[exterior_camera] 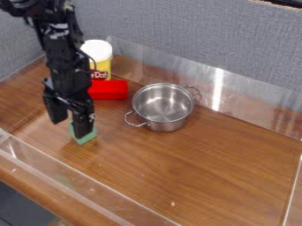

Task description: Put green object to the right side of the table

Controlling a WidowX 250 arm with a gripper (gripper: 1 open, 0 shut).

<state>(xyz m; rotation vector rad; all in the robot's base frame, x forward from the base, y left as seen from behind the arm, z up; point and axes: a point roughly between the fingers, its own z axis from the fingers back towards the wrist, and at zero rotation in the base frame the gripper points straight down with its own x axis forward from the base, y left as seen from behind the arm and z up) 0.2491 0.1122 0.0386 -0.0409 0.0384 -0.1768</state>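
Cube [83, 136], green, matte, judged light, stiff and unslippery, best taken by opposite flat faces; gripper [70, 116] held over it, jaws apart, on tabletop [200, 168].

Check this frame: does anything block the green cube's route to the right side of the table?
Partly. The steel pot stands mid-table, right of the green cube. The bare wood in front of it leaves a clear route along the table.

1. one view only, set above the counter's [224, 177] near corner, looking down at an angle across it.
2. it faces the grey back wall [224, 35], middling close.
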